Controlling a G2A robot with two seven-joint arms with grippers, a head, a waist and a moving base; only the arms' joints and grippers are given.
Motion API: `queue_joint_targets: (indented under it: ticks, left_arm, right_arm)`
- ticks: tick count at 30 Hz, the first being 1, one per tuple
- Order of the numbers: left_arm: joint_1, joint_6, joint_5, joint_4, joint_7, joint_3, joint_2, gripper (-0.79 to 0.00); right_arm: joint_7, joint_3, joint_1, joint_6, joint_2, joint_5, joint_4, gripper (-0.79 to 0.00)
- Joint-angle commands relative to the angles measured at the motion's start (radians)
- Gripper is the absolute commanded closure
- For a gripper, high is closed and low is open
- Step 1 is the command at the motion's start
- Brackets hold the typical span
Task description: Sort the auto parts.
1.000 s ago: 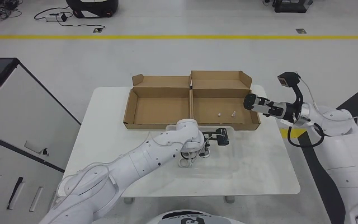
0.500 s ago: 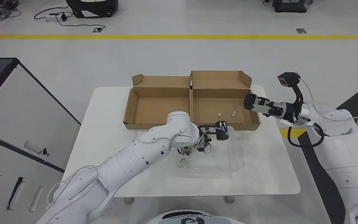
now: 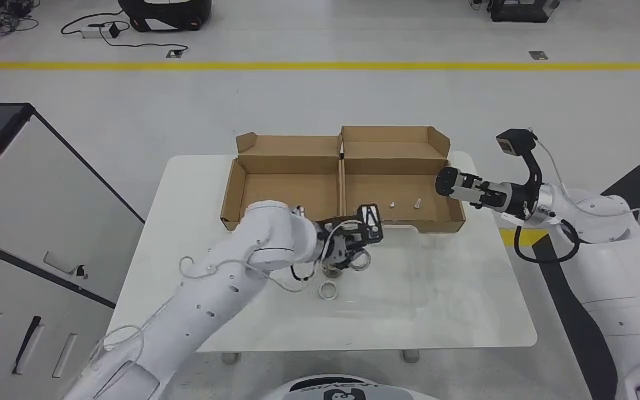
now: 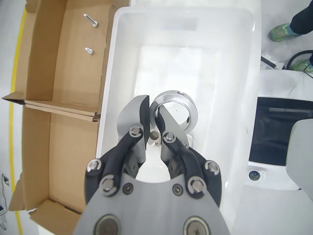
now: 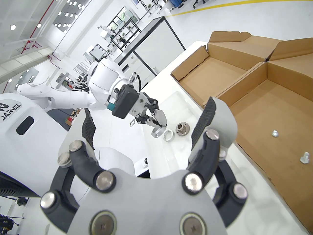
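Directly along the far edge of the table (image 3: 490, 300) a cardboard box (image 3: 285, 198) of two compartments is set. A long bolt (image 4: 91, 21) and a short bolt (image 4: 89, 51) are seen lying apart in the compartment nearer the table's right edge. A white tray (image 4: 110, 86) is placed just beside the box's near wall. That wall and the tray's own rim stand between the tray's contents and the compartments. Toward the tray's left end a flanged hub (image 4: 154, 136) is seen under the left gripper (image 4: 152, 108), and a second ring (image 3: 327, 291) lies near it, on the side toward the table's near edge. A stretch of bare tray floor is shown between these parts and the tray's right-end wall, and bare tabletop is seen between the tray and the table's right and near edges. The right gripper (image 3: 445, 184) is held over the right end of the box, near the table's far right corner. Its jaws are spread wide with nothing between them, and it is well apart from the parts in the tray. The left gripper is closed narrowly on the wall of a metal ring (image 4: 174, 96), with one finger outside the ring and the other inside it. The ring is held tilted over the hub, and it is clear of the tray floor.
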Motion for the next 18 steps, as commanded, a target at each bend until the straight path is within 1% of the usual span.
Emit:
queue_joint_targets:
  ticks: [1, 3, 6, 11, 18]
  left_arm:
    - [0.031, -0.012, -0.012, -0.046, 0.012, -0.056, 0.015, 0.000]
    - [0.061, -0.009, -0.040, -0.080, 0.042, -0.114, 0.028, 0.000]
    - [0.099, -0.031, -0.070, -0.115, 0.080, -0.192, 0.046, 0.000]
    - [0.167, -0.086, -0.089, -0.154, 0.172, -0.324, 0.072, 0.000]
    - [0.254, -0.193, -0.103, -0.193, 0.320, -0.499, 0.103, 0.000]
  right_arm:
    - [0.000, 0.000, 0.000, 0.000, 0.000, 0.000, 0.000, -0.785]
    - [0.000, 0.000, 0.000, 0.000, 0.000, 0.000, 0.000, -0.785]
    - [0.000, 0.000, 0.000, 0.000, 0.000, 0.000, 0.000, -0.785]
    - [0.000, 0.000, 0.000, 0.000, 0.000, 0.000, 0.000, -0.785]
    - [0.000, 0.000, 0.000, 0.000, 0.000, 0.000, 0.000, -0.785]
